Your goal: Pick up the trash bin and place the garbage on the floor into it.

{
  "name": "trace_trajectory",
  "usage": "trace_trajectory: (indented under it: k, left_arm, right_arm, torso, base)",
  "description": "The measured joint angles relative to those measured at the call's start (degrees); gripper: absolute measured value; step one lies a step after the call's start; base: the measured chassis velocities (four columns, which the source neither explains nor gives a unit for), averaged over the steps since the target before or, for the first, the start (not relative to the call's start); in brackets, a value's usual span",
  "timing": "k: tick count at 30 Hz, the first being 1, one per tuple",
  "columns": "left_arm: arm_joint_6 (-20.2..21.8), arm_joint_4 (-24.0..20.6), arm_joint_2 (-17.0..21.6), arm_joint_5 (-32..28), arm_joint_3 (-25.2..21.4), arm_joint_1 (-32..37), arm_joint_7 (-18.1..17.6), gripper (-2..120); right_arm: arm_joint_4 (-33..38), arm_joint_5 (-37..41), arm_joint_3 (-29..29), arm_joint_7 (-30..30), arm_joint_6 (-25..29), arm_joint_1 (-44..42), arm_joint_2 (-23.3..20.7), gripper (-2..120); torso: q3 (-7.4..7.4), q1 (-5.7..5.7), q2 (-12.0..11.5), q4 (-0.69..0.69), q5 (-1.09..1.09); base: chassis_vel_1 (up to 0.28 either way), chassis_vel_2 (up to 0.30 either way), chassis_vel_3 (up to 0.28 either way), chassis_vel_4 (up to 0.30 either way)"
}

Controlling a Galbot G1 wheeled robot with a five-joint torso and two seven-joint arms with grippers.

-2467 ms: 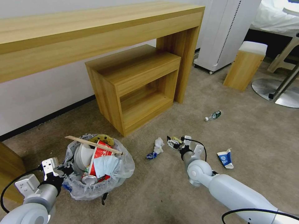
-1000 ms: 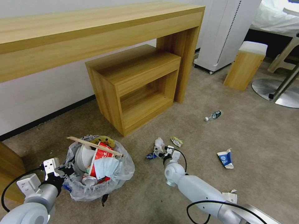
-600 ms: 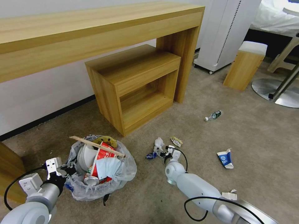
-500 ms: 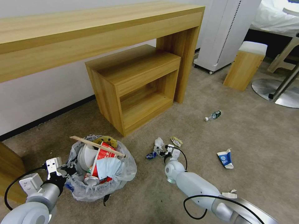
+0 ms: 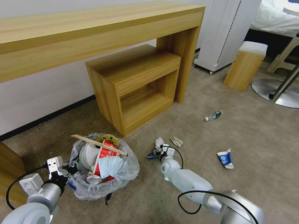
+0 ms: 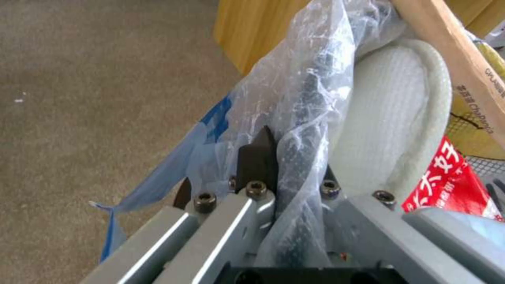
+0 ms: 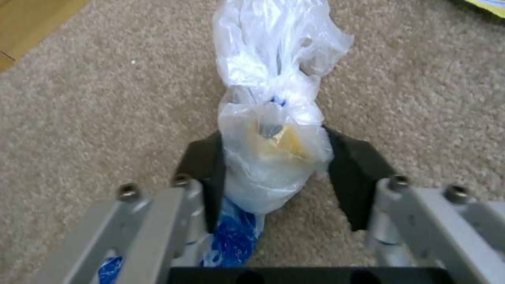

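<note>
The trash bin (image 5: 104,174), lined with a clear bag, is stuffed with a white slipper (image 6: 389,118), a red wrapper, a can and a wooden stick. My left gripper (image 5: 69,170) (image 6: 292,157) is shut on the bin's rim and liner. My right gripper (image 5: 158,152) (image 7: 274,173) is low on the floor (image 5: 249,140), open, with a finger on each side of a crumpled white and blue plastic bag (image 5: 159,143) (image 7: 274,59). More garbage lies nearby: a yellow wrapper (image 5: 176,141), a blue-white carton (image 5: 225,158) and a small bottle (image 5: 213,115).
A wooden desk (image 5: 93,34) with a low shelf unit (image 5: 137,84) stands against the wall behind the bin. Farther right are a white appliance (image 5: 224,34), a wooden stool (image 5: 246,65) and a round metal chair base (image 5: 274,91). Open carpet lies at the right.
My right gripper left the spot by the yellow wrapper, moved left and now straddles the white and blue bag. The left arm has shifted the bin a little to the right.
</note>
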Motion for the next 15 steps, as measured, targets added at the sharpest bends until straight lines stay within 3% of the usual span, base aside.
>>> trace_trajectory:
  k: [2,4,8,10,15]
  left_arm:
    - [0.0,0.0,0.0,0.0,0.0,0.0,0.0,1]
    - [0.0,-0.1,0.1,-0.2,0.0,-0.2,0.0,1]
    - [0.0,0.1,0.3,-0.2,0.0,-0.2,-0.1,1]
    - [0.0,1.1,0.4,-0.2,0.0,-0.5,-0.1,1]
    - [-0.1,2.8,0.5,-0.1,0.0,-1.1,-0.1,1]
  right_arm:
    - [0.0,0.0,0.0,0.0,0.0,0.0,0.0,41]
    - [-0.2,-0.8,-0.2,-0.2,-0.2,-0.4,-0.3,28]
    - [1.4,-0.6,-0.4,0.0,-0.3,-1.0,-1.2,17]
    - [6.3,1.0,-0.7,0.5,-0.3,-1.8,-3.3,4]
    - [16.9,4.4,-1.0,0.8,0.4,-2.3,-7.6,0]
  torso:
    - [0.0,0.0,0.0,0.0,0.0]
    - [0.0,0.0,0.0,0.0,0.0]
    - [0.0,0.0,0.0,0.0,0.01]
    - [0.01,0.0,0.0,0.0,0.0]
    - [0.0,0.0,0.0,0.01,0.02]
  base:
    - [0.0,0.0,0.0,0.0]
    - [0.0,0.0,0.0,0.0]
    - [0.0,0.0,0.0,0.0]
    - [0.0,0.0,0.0,0.0]
    - [0.0,0.0,0.0,0.0]
